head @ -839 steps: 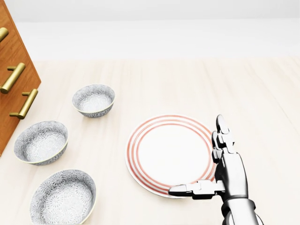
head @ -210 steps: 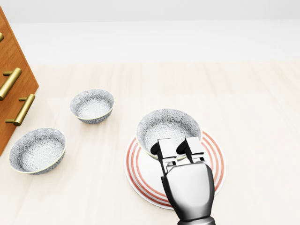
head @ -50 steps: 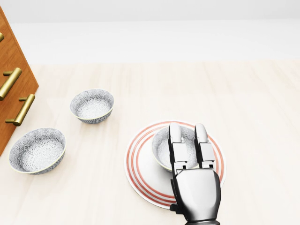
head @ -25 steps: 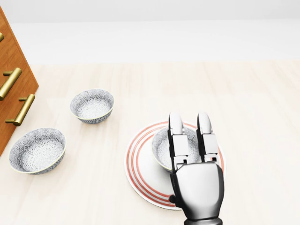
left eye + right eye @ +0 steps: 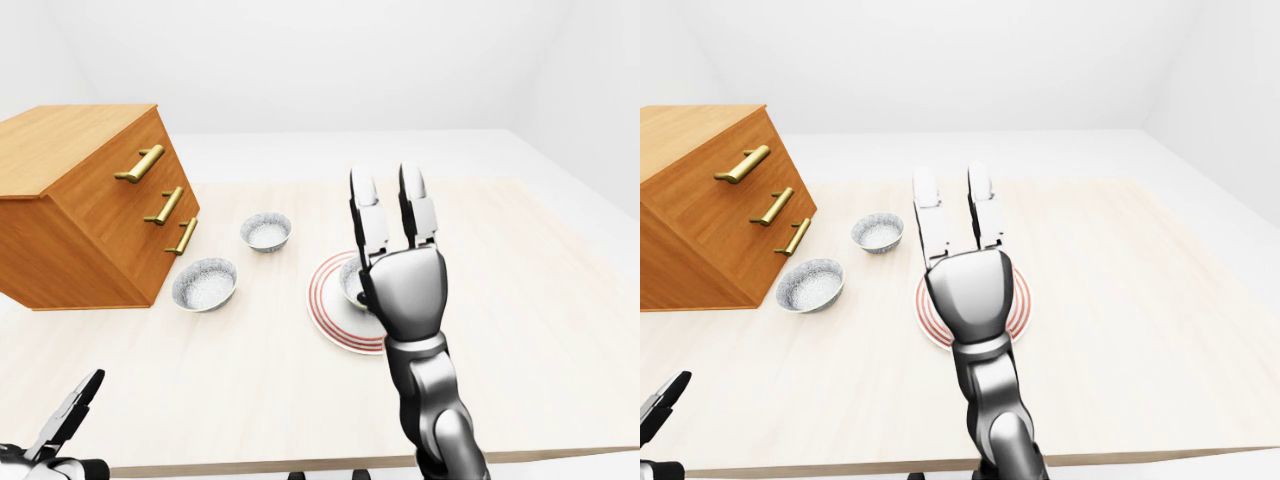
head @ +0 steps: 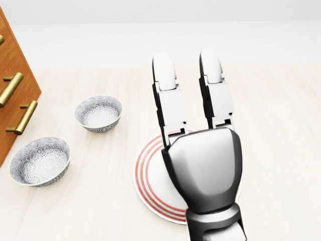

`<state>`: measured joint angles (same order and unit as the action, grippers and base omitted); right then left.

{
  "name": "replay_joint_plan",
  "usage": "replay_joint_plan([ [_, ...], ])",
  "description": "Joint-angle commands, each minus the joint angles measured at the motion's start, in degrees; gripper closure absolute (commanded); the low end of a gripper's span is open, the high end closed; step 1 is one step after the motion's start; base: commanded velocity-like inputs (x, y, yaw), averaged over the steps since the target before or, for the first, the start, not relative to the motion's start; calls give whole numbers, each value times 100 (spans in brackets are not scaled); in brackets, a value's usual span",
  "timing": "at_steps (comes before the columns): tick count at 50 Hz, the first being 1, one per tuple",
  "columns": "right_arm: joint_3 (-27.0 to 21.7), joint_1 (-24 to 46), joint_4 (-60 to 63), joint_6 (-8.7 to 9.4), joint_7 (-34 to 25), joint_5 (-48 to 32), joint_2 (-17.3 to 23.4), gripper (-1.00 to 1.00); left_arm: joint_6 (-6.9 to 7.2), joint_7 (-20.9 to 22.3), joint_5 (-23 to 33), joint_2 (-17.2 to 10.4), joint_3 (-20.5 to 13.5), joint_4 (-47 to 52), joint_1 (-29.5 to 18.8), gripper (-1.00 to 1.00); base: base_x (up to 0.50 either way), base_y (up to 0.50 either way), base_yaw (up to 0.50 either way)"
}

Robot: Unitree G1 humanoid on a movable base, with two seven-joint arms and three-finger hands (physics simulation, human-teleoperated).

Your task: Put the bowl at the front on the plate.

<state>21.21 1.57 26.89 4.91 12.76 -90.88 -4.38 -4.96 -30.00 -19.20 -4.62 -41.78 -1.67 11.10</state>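
Observation:
The red-ringed plate point(image 6: 146, 176) lies on the pale wooden table. The patterned grey bowl point(image 5: 350, 283) sits on the plate; only its left edge shows in the left-eye view. My right hand point(image 6: 186, 61) is raised above plate and bowl, close to the camera. It is open, with its fingers point(image 6: 169, 100) straight and nothing held, and it hides most of the bowl in the head view. Low at the left edge of the left-eye view is my left hand point(image 5: 66, 424), over the table's near left corner, its fingers stretched out and empty.
Two more patterned bowls point(image 6: 98, 112) point(image 6: 40, 160) stand to the left of the plate. A wooden chest of drawers point(image 5: 90, 200) with brass handles fills the table's left side. The table's near edge point(image 5: 300, 462) runs along the bottom of the left-eye view.
My right hand has lifted off the bowl towards the camera, fingers still straight. The bowl stays on the plate; the other bowls have not moved.

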Motion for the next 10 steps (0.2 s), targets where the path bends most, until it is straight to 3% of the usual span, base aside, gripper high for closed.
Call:
replay_joint_plan([
  [1,-47,807,761,-105,-1113,-536,-435,-100,-1,0,-29,37,-39,103,55,-100,0,0,0],
  [4,-115,991,781,-184,-1214,-567,-512,-100,72,0,0,5,-26,64,4,-100,0,0,0],
  [5,-84,1122,860,-189,-1385,-657,-607,-100,-4,0,12,40,-24,59,37,-100,0,0,0],
  [7,-58,1254,911,-233,-1532,-771,-702,-100,-4,0,13,47,-30,28,38,-100,0,0,0],
  [9,-68,1521,1025,-332,-1788,-904,-817,-100,154,0,22,-11,-3,57,2,-100,0,0,0],
  [10,-88,1619,1075,-370,-1921,-949,-869,-100,60,0,47,4,-6,21,-13,-100,0,0,0],
])
